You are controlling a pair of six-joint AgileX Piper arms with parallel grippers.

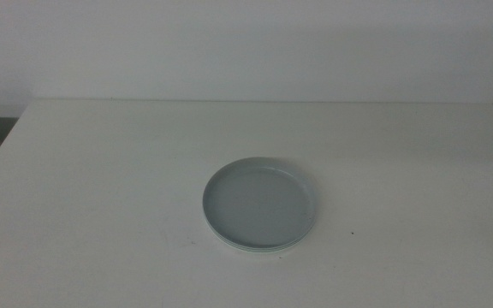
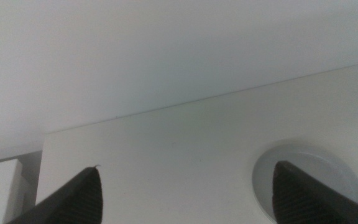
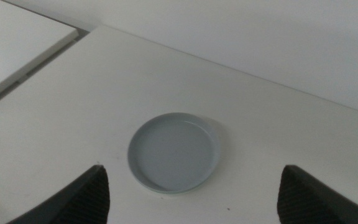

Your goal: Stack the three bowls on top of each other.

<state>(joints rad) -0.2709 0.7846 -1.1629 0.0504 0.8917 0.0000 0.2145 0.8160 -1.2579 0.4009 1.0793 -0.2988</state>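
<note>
Middle view, bowls stacked (just the tip of one end effector visible)

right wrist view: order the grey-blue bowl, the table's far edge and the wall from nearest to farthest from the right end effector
1. Shallow round light grey-blue bowl, mid-table, just ahead of the right end effector.
2. Far edge of the white table, beyond the bowl.
3. Pale wall, behind the table.
</note>
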